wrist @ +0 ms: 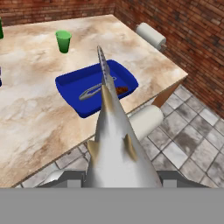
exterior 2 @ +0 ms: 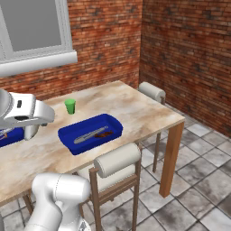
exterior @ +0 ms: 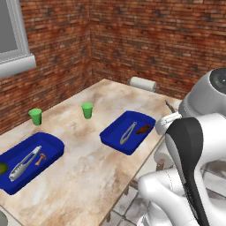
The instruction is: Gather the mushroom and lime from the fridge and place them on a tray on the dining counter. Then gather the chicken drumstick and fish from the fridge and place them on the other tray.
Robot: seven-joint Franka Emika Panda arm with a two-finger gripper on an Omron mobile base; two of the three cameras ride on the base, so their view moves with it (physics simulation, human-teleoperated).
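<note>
Holding the fish (wrist: 114, 144) by its body in the pincer (wrist: 118, 181), tail pointing ahead over the bench (exterior: 88, 176) edge, toward the near blue tray (wrist: 70, 94). In that tray already: metal tongs (wrist: 94, 90) and the chicken drumstick (wrist: 121, 90). On the far tray (exterior: 50, 143): second tongs (exterior: 24, 163), the mushroom (exterior: 41, 158) and the lime (exterior: 3, 168) at its corner. Best done by carrying the fish level until well over the near tray's bare floor, away from drumstick and tongs, then lowering close before letting go, so the long slippery body does not hang over the rim. Worth steering clear of the green cup (wrist: 63, 41) and the chair back (exterior 2: 116, 159) just below the edge.
</note>
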